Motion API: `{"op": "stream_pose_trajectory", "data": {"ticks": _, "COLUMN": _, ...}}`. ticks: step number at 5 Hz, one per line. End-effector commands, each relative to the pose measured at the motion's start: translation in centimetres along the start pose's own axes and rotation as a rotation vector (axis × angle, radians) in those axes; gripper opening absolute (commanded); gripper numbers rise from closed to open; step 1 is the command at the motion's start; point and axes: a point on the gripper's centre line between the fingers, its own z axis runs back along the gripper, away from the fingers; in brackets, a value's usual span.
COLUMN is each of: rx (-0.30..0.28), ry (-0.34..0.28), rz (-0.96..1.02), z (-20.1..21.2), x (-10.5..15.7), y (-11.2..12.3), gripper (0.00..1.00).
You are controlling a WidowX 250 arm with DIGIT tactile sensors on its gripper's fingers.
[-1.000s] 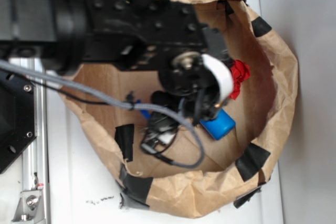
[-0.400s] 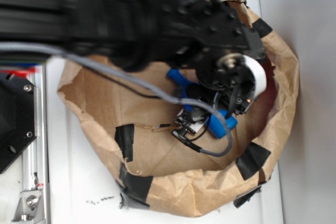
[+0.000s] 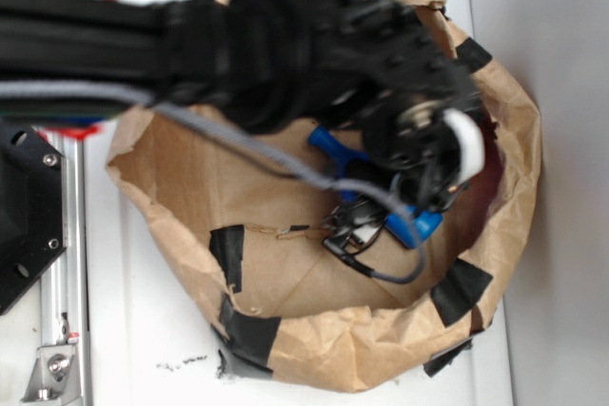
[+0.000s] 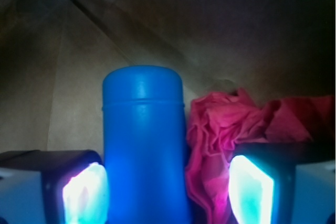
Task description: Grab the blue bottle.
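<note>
Closing-in step, by the look of it: gripper (image 4: 167,187) spread open, jaws straddling the blue bottle (image 4: 144,145), which lies lengthwise between the pads (image 4: 84,192) but nearer one of them; squeeze not yet made; next move likely a slight centring, then a shut on the body without pinching the red cloth (image 4: 220,129) just beside it; from the exterior view, most of the bottle (image 3: 425,223) masked by the arm inside the paper bag (image 3: 314,349); neck and lip out of sight; contact with pads impossible to confirm.
</note>
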Motion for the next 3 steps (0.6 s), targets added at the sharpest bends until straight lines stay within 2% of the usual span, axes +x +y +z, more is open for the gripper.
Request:
{"op": "stream_pose_trajectory", "data": {"ticks": 1, "rx": -0.018, "ry": -0.017, "rz": -0.032, "z": 1.6, "x": 0.3, "y": -1.4, "gripper": 0.0}}
{"op": "stream_pose_trajectory", "data": {"ticks": 2, "rx": -0.009, "ry": -0.033, "rz": -0.011, "z": 2.6, "x": 0.2, "y": -0.8, "gripper": 0.0}}
{"op": "stream_pose_trajectory", "data": {"ticks": 3, "rx": 0.027, "ry": -0.087, "rz": 0.048, "z": 5.9, "x": 0.0, "y": 0.2, "gripper": 0.0}}
